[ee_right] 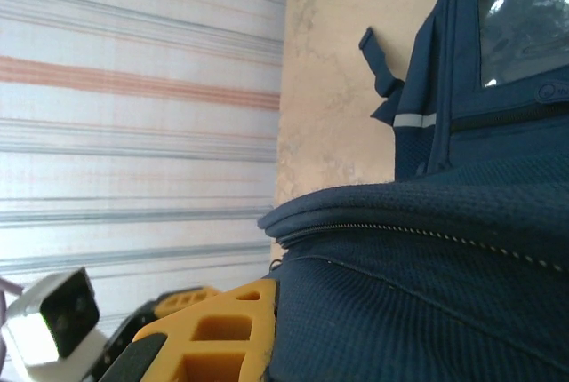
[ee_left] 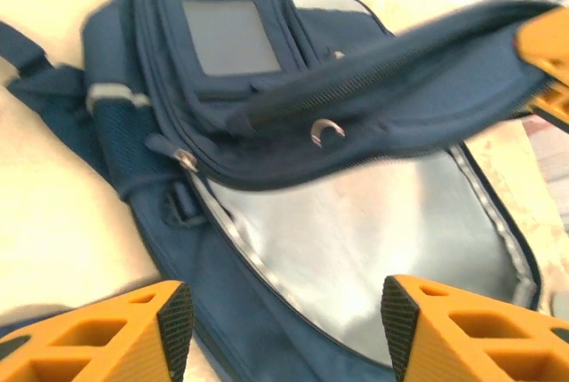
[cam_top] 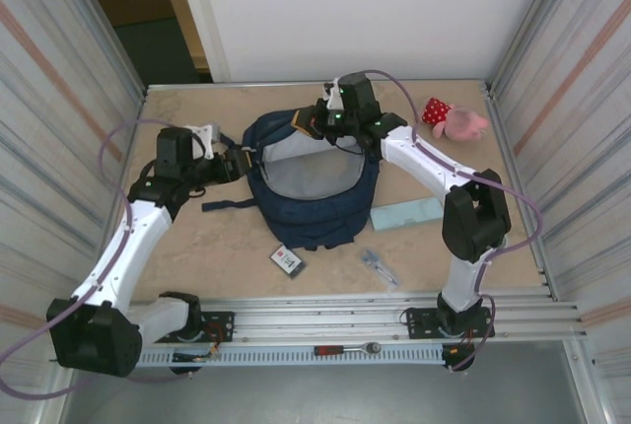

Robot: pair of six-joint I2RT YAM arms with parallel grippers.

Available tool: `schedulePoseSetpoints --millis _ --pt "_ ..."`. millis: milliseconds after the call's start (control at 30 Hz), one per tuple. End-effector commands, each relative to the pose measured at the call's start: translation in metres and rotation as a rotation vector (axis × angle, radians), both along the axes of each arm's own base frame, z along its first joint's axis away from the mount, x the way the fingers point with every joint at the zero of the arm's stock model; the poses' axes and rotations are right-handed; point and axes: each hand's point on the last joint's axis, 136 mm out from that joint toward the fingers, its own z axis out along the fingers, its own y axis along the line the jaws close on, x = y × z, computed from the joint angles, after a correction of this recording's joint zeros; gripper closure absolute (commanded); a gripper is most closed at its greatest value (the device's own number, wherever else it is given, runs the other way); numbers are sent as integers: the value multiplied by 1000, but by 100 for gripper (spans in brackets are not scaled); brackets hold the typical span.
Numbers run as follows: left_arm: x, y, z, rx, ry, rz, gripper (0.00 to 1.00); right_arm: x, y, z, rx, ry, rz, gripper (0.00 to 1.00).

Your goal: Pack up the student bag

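While left jaws gape, right jaws seemingly pinch student bag point(cam_top: 320, 219).

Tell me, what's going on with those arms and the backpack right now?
Left gripper open, beside the student bag. Right gripper shut on the bag's far rim, holding it open. Nothing blocking the mouth; pink plush toy lies far right.

Student bag point(cam_top: 314, 192): on the table point(cam_top: 187, 247), between both sets of jaws.
Left gripper point(cam_top: 240, 162): just left of the bag; its parted jaws face the bag's mouth.
Right gripper point(cam_top: 315, 122): jaws pinch the bag's far rim.
Plush toy point(cam_top: 454, 120): well right of the right jaws.
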Motion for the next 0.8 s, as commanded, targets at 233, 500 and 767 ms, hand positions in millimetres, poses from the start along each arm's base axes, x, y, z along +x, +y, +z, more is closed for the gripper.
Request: schedulePoseSetpoints --millis 233,500,767 --pt "-35 -49 -1 27 30 -159 39 -63 -35 -26 -101 117 -17 52" --pt "-43 -92 -10 115 15 -277 39 -143 -74 -75 -239 316 28 43" --pt "-33 -147 -5 163 -29 -409 39 -184 -114 -81 -260 406 23 34"
